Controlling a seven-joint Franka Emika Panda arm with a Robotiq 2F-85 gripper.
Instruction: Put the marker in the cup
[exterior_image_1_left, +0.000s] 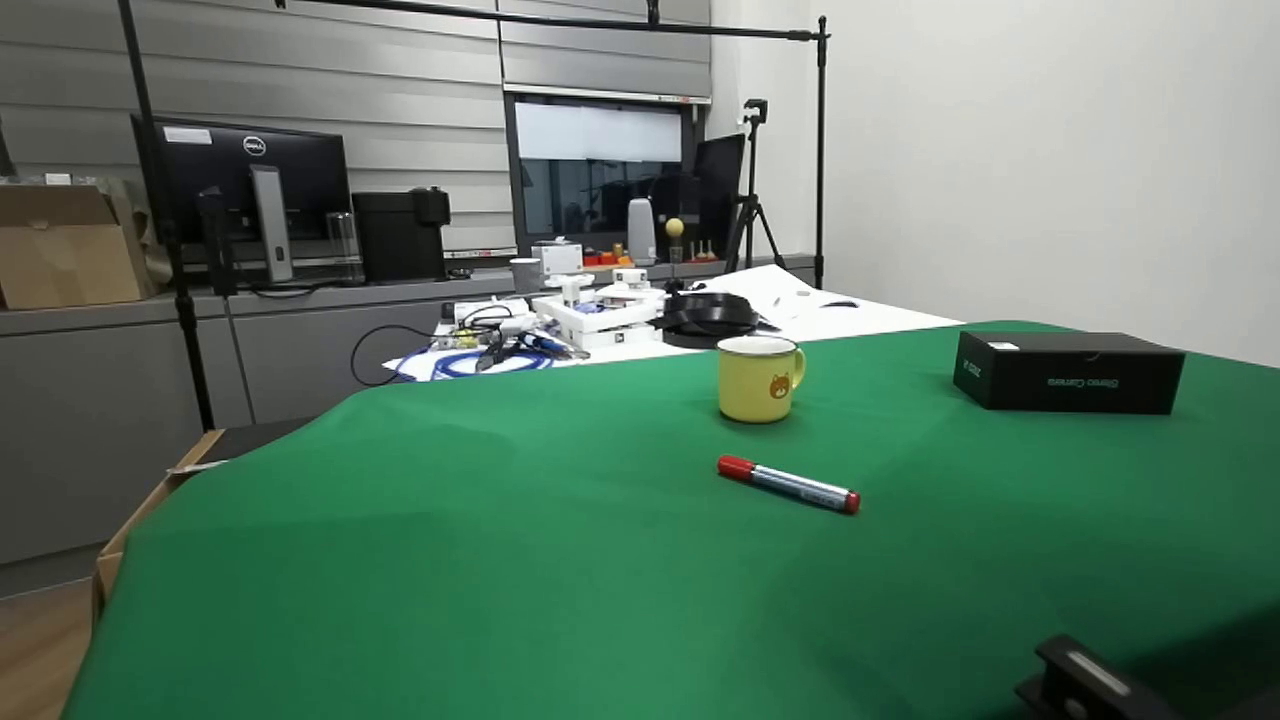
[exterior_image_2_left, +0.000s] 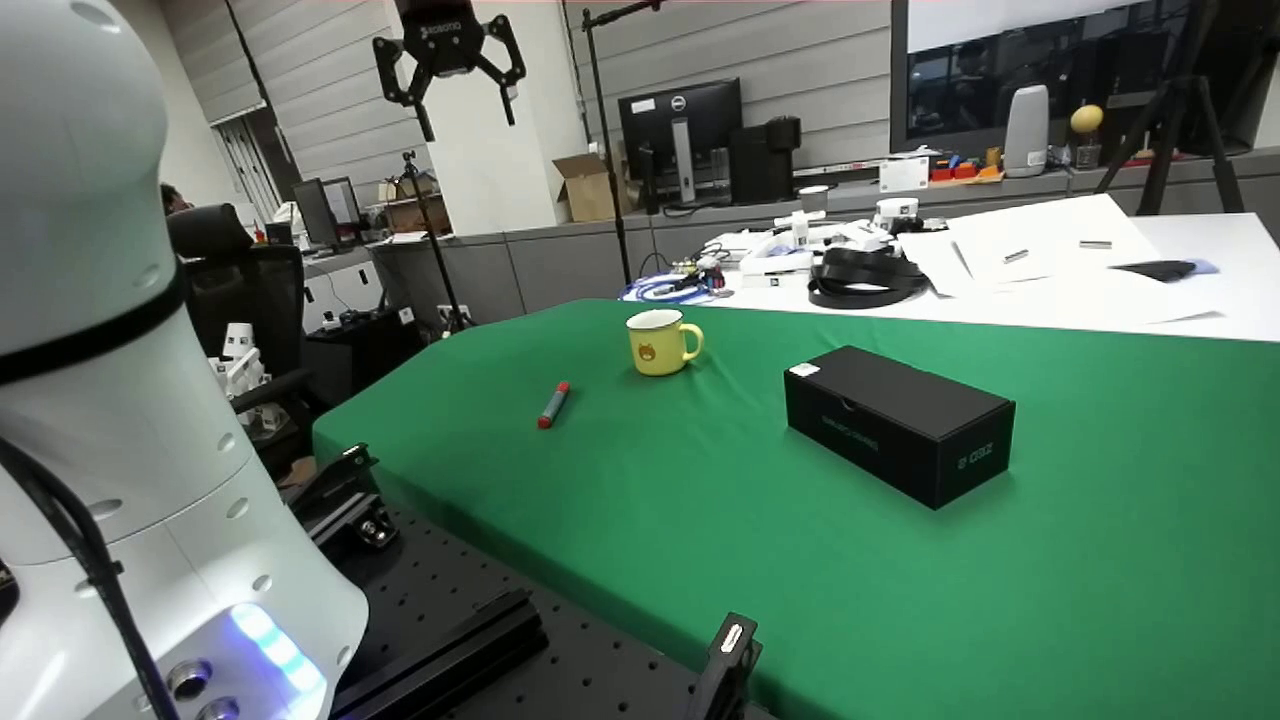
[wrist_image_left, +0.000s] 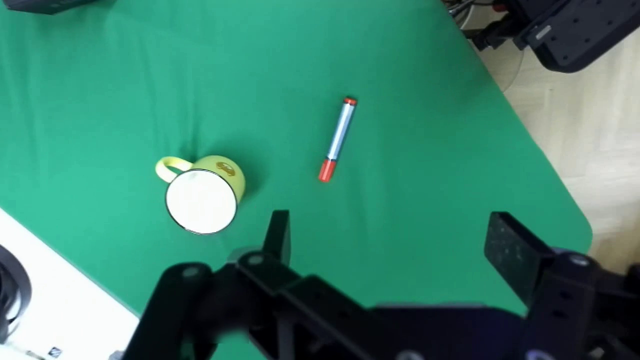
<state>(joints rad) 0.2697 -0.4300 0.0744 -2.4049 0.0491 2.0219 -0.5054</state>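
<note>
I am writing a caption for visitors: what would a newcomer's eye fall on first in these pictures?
Probably the yellow mug, upright on the green cloth, with the red-ended marker lying nearby. Then the black box, also on the cloth, and the open gripper at the top of an exterior view.

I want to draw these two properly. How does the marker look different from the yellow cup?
The marker lies on its side, while the yellow cup stands upright. The marker is long and slim, but the yellow cup is wide and round, with a handle. The marker has red ends and a silvery middle; the yellow cup has a bear picture. Both rest on the green cloth, apart from each other.
</note>
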